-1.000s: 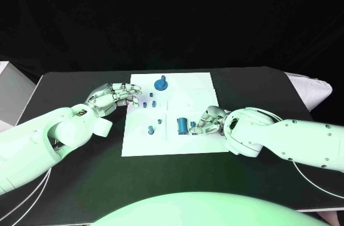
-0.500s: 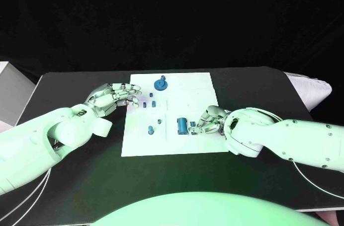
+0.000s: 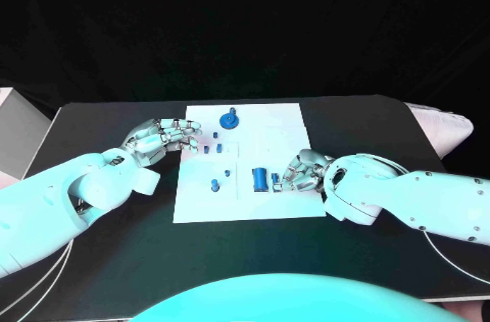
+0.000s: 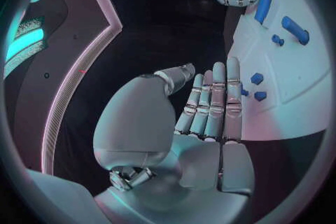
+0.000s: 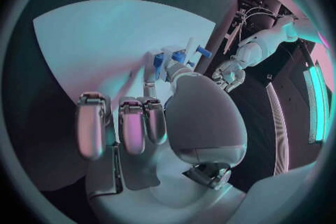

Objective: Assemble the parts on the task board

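The right robot hand was raised over the task board, fingers curled beside the blue cylinder — touching it or pinching a small part next to it, but whether it actually gripped anything could not be told. The left robot hand hovered at the board's left edge over the black counter, fingers together and lightly bent, grasping nothing. Small blue pegs lay across the board's left half, and the round blue part stood at its far end.

To do this step well, by my reading, the right fingers should close squarely round the cylinder's middle, lift it straight without rolling it against the neighbouring pieces, and keep the board from sliding — the left hand is well placed to steady that edge.

Against the picture a second before, little differed: the right hand had shifted slightly away from the cylinder, its fingers tucking in a touch, while the left hand and every blue part stayed where they were.
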Motion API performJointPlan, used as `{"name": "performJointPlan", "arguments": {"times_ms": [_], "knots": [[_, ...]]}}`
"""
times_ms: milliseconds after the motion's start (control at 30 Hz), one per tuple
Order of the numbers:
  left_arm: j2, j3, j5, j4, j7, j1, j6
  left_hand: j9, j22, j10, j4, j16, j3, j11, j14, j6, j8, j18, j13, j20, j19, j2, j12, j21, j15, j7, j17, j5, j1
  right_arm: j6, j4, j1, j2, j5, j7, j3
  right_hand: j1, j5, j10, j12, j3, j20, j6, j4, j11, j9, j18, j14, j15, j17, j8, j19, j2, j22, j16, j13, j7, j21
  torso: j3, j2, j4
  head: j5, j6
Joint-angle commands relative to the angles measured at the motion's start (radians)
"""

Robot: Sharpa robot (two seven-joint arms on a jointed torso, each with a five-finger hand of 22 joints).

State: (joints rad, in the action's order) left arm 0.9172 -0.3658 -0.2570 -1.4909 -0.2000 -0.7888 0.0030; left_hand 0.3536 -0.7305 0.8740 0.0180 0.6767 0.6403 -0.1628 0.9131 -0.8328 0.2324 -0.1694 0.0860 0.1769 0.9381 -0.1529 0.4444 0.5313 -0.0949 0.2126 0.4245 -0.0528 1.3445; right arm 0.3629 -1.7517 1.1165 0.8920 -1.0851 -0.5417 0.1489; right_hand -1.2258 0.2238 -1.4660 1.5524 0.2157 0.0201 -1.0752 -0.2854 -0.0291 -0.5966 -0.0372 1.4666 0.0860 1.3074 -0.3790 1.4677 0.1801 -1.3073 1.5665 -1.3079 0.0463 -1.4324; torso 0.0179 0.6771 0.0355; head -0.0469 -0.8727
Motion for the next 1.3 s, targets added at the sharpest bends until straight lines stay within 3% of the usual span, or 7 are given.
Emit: {"name": "performJointPlan", "arguments": {"times_ms": [33,467,733,1233,1300], "knots": [[-0.003,-0.001,-0.006,-0.001,-0.007,0.001,0.017,-0.001,-0.001,-0.002,-0.004,-0.003,0.003,-0.002,-0.002,0.008,0.006,-0.011,-0.001,0.002,-0.002,0.005,0.006,-0.004,-0.003,0.014,0.001,-0.001,-0.004,-0.011,-0.002,-0.001,0.002,0.011,0.041,0.0,-0.012,-0.01,-0.095,-0.004,0.006,-0.002,0.006,-0.001,0.002,0.001,0.013,0.103,0.003,0.257,-0.003,0.079,-0.002,-0.231,0.002,-0.251,-0.001,-0.001,0.0001,0.0,0.0002,0.0,0.0],[-0.003,-0.001,-0.006,-0.001,-0.007,0.001,0.017,-0.001,-0.001,-0.002,-0.004,-0.003,0.003,-0.002,-0.002,0.008,0.006,-0.011,-0.001,0.002,-0.002,0.005,0.006,-0.004,-0.003,0.014,0.001,-0.001,-0.004,-0.022,0.021,-0.001,-0.005,-0.008,0.015,0.0,-0.066,-0.019,-0.097,-0.001,0.033,-0.004,0.003,0.007,-0.003,0.005,0.014,0.103,0.006,0.259,-0.007,0.08,-0.021,-0.232,0.002,-0.253,-0.007,-0.006,0.0008,0.0,0.0004,-0.001,0.0],[-0.003,-0.001,-0.007,-0.001,-0.007,0.001,0.017,-0.001,-0.001,-0.002,-0.004,-0.003,0.003,-0.002,-0.002,0.008,0.006,-0.011,-0.001,0.002,-0.002,0.005,0.006,-0.004,-0.003,0.014,0.001,-0.001,-0.004,-0.042,0.027,-0.006,-0.021,-0.017,0.007,0.0,-0.122,-0.05,-0.097,-0.001,0.05,-0.007,-0.001,0.022,-0.006,0.009,0.014,0.103,0.009,0.26,-0.012,0.08,-0.002,-0.232,0.003,-0.253,-0.01,-0.007,0.0004,0.0,0.0012,0.001,0.0],[-0.004,-0.001,-0.007,0.0,-0.008,0.001,0.017,-0.001,-0.001,-0.002,-0.004,-0.003,0.003,-0.002,-0.002,0.008,0.006,-0.011,-0.001,0.002,-0.002,0.005,0.006,-0.004,-0.003,0.014,0.001,-0.001,-0.004,-0.027,0.038,-0.011,-0.035,-0.079,-0.037,0.0,-0.14,-0.046,-0.098,0.003,0.059,-0.008,-0.006,0.025,-0.008,0.01,0.015,0.104,0.01,0.26,-0.015,0.081,0.001,-0.233,0.003,-0.255,-0.013,-0.01,0.0004,0.0,0.0006,0.0,0.0],[-0.004,-0.001,-0.007,0.0,-0.008,0.001,0.017,-0.001,-0.001,-0.002,-0.004,-0.003,0.003,-0.002,-0.002,0.008,0.006,-0.011,-0.001,0.002,-0.002,0.005,0.006,-0.004,-0.003,0.014,0.001,-0.001,-0.004,-0.026,0.038,-0.011,-0.036,-0.09,-0.04,0.0,-0.153,-0.077,-0.098,0.002,0.071,-0.009,-0.007,0.025,-0.009,0.014,0.014,0.103,0.011,0.26,-0.015,0.08,0.002,-0.233,0.003,-0.254,-0.014,-0.009,0.0003,0.0,0.0,0.0,0.0]]}}
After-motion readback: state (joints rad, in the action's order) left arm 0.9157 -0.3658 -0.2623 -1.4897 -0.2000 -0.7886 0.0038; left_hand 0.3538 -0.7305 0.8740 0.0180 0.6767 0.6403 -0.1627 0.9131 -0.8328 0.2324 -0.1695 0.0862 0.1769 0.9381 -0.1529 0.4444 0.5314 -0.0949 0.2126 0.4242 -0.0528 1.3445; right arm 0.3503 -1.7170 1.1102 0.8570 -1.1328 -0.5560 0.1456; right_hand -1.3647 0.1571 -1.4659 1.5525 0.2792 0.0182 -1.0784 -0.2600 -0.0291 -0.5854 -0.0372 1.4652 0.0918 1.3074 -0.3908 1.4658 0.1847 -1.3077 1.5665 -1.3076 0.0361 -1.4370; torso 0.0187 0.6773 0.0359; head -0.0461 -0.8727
